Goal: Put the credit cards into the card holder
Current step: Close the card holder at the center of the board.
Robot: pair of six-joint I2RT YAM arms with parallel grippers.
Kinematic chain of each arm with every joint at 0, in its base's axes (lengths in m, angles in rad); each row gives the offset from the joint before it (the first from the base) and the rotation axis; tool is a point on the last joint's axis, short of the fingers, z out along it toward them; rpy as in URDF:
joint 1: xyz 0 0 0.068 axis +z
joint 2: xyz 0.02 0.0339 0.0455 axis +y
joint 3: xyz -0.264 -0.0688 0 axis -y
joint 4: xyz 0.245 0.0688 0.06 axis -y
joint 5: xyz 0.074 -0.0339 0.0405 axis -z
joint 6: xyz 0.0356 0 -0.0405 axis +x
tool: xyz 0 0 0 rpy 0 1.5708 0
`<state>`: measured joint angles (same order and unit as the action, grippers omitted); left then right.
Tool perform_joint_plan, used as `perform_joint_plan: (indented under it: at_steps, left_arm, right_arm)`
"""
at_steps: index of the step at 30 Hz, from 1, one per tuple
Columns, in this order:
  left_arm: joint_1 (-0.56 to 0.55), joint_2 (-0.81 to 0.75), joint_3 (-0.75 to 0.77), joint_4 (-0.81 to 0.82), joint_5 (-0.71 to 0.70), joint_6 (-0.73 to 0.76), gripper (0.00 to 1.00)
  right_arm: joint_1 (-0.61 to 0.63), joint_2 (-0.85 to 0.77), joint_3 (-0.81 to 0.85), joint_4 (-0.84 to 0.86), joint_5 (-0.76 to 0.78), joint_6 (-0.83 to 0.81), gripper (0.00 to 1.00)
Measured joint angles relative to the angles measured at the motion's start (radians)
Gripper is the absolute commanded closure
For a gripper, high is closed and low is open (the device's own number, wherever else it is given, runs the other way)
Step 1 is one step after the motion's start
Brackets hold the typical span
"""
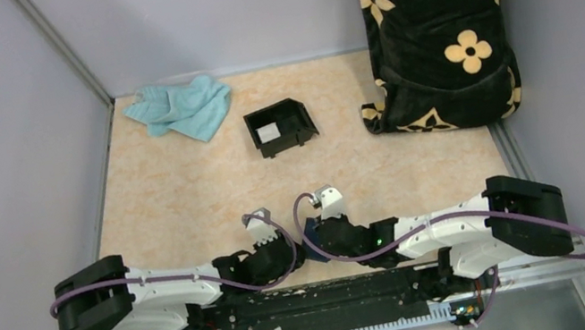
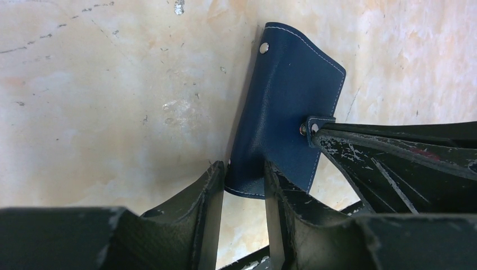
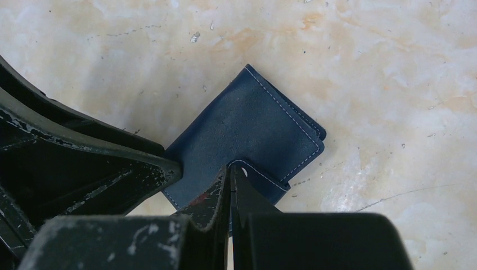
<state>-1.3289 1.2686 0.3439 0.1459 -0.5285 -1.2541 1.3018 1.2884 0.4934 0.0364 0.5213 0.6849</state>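
The card holder [image 2: 287,107], a navy-blue wallet with silver snaps, lies on the table near the front edge, between both arms. My left gripper [image 2: 243,171] has its fingers closed on the wallet's near end, which bows between them. My right gripper [image 3: 230,167] is shut on the wallet's closing tab [image 3: 260,174], and its fingertips [image 2: 323,135] enter the left wrist view from the right. From above only a sliver of the card holder [image 1: 311,251] shows between the two grippers. One pale credit card [image 1: 268,133] lies inside the black box.
A black open-topped box [image 1: 291,113] stands at the table's middle back. A teal cloth [image 1: 181,109] lies crumpled at the back left. A black bag with yellow flowers [image 1: 436,21] fills the back right corner. Grey walls close both sides.
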Motion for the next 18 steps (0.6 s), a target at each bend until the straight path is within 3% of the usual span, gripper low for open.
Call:
perform_joint_plan:
  at_steps: [18]
  left_arm:
    - [0.000,0.017,0.000,0.024,-0.003,-0.018,0.61]
  right_arm:
    - [0.005,-0.089,0.049,-0.076,0.050,-0.017,1.00]
